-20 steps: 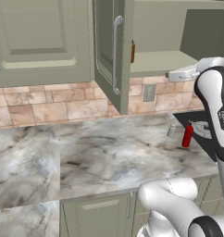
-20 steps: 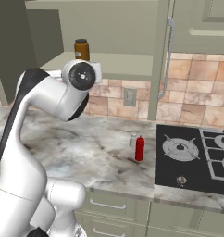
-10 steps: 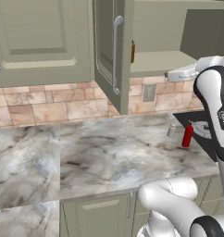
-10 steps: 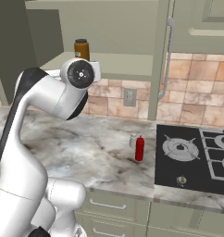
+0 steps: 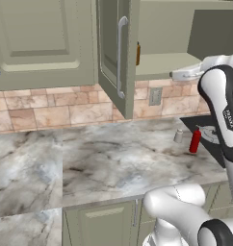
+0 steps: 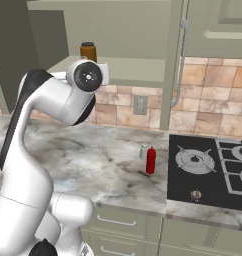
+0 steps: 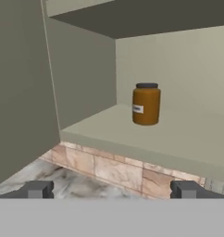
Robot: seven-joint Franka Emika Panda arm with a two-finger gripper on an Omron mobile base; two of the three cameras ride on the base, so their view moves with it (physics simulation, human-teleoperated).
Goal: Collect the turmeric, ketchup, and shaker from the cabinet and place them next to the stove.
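Observation:
The turmeric [image 7: 146, 104], a small orange-brown jar with a dark lid, stands upright on the floor of the open sage-green cabinet [image 7: 178, 139]. My gripper [image 7: 111, 190] is open and empty, level with the cabinet's front edge and a short way in front of the jar. From the right base view the turmeric [image 6: 88, 51] stands just behind my hand. The red ketchup [image 6: 151, 160] and the pale grey shaker [image 6: 143, 151] stand close together on the counter, just left of the black stove [image 6: 208, 172]. The ketchup [image 5: 195, 140] and shaker [image 5: 178, 136] also show in the left base view.
The cabinet door [image 5: 113, 53] hangs open with its long silver handle [image 5: 120, 57], left of my hand. A marble counter [image 5: 104, 163] runs below, with a tiled backsplash and a wall outlet [image 5: 155, 96]. A closed wall cabinet [image 5: 36, 43] is further left.

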